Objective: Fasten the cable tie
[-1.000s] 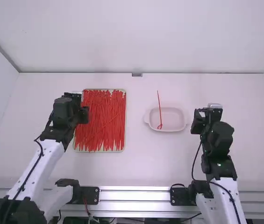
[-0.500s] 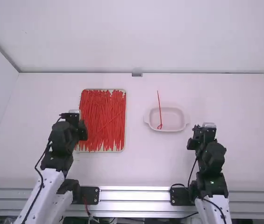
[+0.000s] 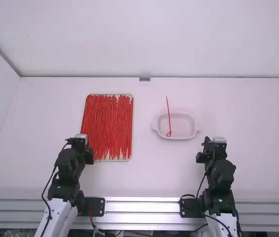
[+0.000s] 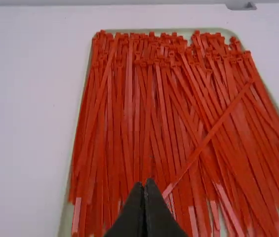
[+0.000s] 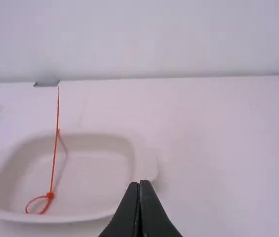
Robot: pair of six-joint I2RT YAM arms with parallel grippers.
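Observation:
Many red cable ties [image 3: 108, 127] [image 4: 179, 123] lie side by side on a flat beige tray [image 3: 129, 159] [image 4: 82, 94] left of the middle. A white dish [image 3: 188, 121] [image 5: 129, 158] right of the middle holds one red cable tie [image 3: 168, 118] [image 5: 54, 148] fastened into a small loop, its tail sticking out over the far rim. My left gripper [image 3: 81, 142] [image 4: 144, 186] is shut and holds nothing, just short of the tray's near left corner. My right gripper [image 3: 213, 145] [image 5: 139, 185] is shut on nothing, near the dish's right front.
A small grey fitting [image 3: 144, 78] sits at the table's far edge. White walls bound the table at the left and back. Bare table lies around the tray and the dish.
Both arms have drawn back toward their bases, away from the tray and the dish. The tie in the dish has not moved.

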